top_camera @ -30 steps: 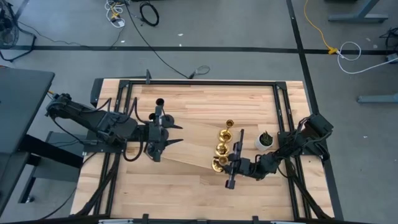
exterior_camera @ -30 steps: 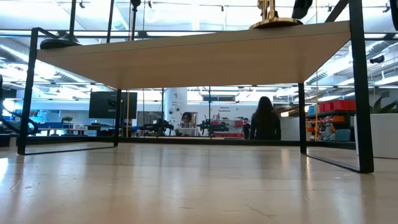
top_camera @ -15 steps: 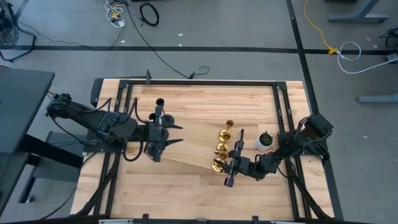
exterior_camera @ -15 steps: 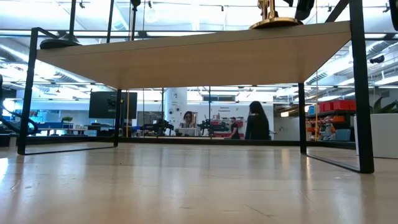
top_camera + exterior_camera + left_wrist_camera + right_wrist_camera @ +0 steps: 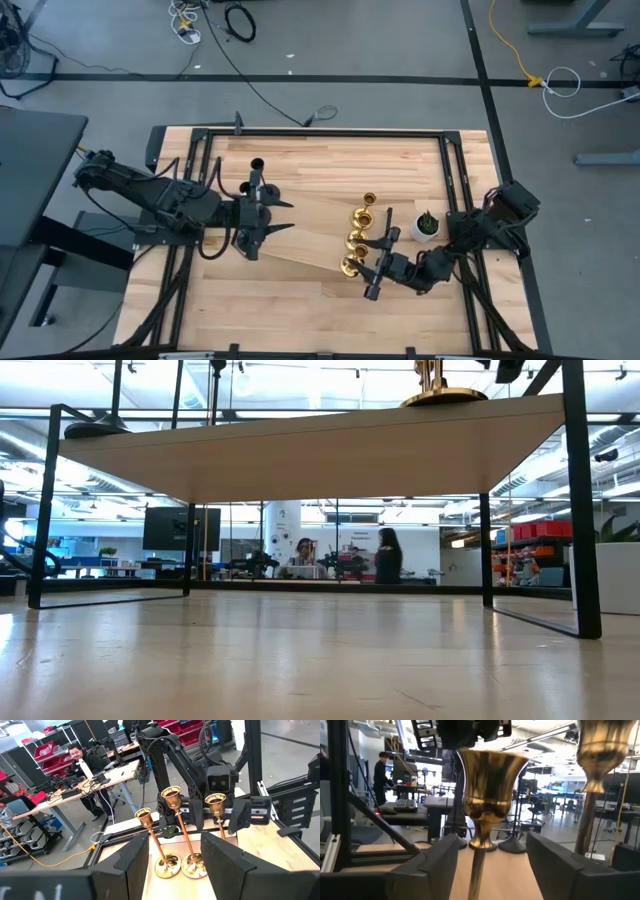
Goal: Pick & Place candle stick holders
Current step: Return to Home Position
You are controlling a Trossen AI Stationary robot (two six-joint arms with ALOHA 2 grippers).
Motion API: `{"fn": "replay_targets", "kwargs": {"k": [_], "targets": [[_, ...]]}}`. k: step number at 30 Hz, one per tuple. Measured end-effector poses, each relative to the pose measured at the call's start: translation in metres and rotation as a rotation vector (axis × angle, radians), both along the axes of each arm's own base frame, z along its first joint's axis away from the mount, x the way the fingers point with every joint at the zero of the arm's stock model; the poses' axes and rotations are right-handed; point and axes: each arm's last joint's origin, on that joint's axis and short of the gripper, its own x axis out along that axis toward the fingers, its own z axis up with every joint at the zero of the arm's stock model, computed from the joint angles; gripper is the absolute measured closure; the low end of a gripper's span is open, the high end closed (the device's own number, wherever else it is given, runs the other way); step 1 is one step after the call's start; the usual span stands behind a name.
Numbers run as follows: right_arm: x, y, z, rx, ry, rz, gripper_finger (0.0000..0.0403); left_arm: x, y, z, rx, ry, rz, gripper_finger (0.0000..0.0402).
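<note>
Now: gold row placed, both grippers empty

**Task things.** Three gold candle stick holders [image 5: 354,238] stand upright in a row on the shelf [image 5: 300,455]. In the high view the row sits at about 3 o'clock from the board's centre and runs from 12 toward 6. Their bases are close together. A white pot [image 5: 426,225] stands just beside the row, on its 3 o'clock side. A black candle stick holder [image 5: 256,164] shows at about 10 o'clock, well apart from the gold ones. How many black ones there are I cannot tell.

**Right gripper** [image 5: 368,264]. It is at the 6 o'clock end of the gold row, just beside the last holder. Its fingers [image 5: 427,867] are spread wide. A gold stem shows in the gap between them, but neither pad touches it and nothing is held.

**Left gripper** [image 5: 288,215]. It is at 9 o'clock of centre and points toward 3. Its fingers [image 5: 135,862] are wide apart and empty, with three gold holders in sight beyond them.

**Handling (judgement).**
- The holders are rigid metal and probably light.
- They are tall on a small disc base, so they will tip easily.
- The polished gold is likely slippery.
- The best hold is on the stem, midway up and below the cup, with a straight vertical lift.
- The right gripper is close enough to the last holder that a sideways drift could knock it over.
</note>
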Motion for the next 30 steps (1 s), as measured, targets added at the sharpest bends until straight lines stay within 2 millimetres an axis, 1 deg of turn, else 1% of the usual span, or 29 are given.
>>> {"fn": "replay_targets", "kwargs": {"k": [7, 15, 22, 25, 30], "targets": [[-0.008, 0.007, 0.002, -0.021, 0.028, -0.052, 0.0151, 0.000, 0.000, 0.000, 0.000, -0.001, 0.000, 0.0220], [-0.027, 0.020, 0.008, -0.083, 0.075, -0.126, 0.0155, 0.000, 0.000, 0.000, 0.000, -0.002, 0.000, 0.0220], [-0.052, 0.027, 0.029, -0.054, 0.134, -0.193, 0.0156, 0.000, 0.000, 0.002, -0.002, -0.016, 0.010, 0.0220], [-0.063, 0.028, 0.040, -0.062, 0.165, -0.212, 0.0156, -0.001, 0.003, 0.004, 0.037, -0.027, 0.076, 0.0220], [-0.083, 0.026, 0.061, -0.029, 0.168, -0.192, 0.0156, -0.008, 0.012, 0.008, 0.182, -0.018, 0.323, 0.0220]]}}
